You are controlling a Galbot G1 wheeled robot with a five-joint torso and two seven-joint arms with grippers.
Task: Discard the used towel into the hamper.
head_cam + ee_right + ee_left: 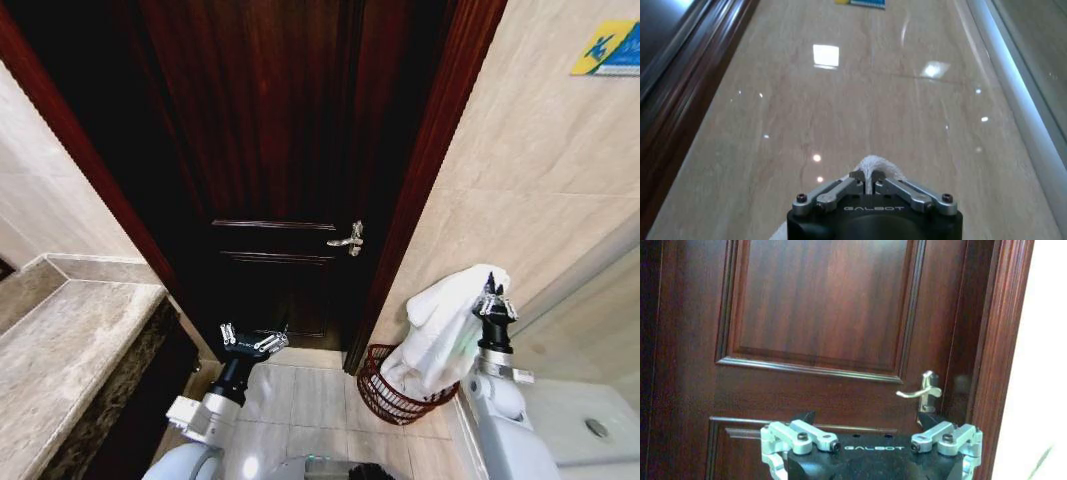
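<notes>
Right pincer [492, 297] clamped on white towel [440, 330], which hangs over hamper [385, 395] on floor by door. Left pincer [253, 340] apart, idle. You're at drop step: lower, then release.

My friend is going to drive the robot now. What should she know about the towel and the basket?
Right tool: shut on the white towel, held up with the cloth hanging down over the basket.
Left tool: open, holding nothing, low in front of the dark wooden door.
Basket: the red-brown wire hamper stands on the floor in the corner between the door frame and the tiled wall; the towel's lower end hangs at or inside its rim.
Done: towel picked up and brought above the basket.
Left: let go of the towel so that it drops inside.
</notes>
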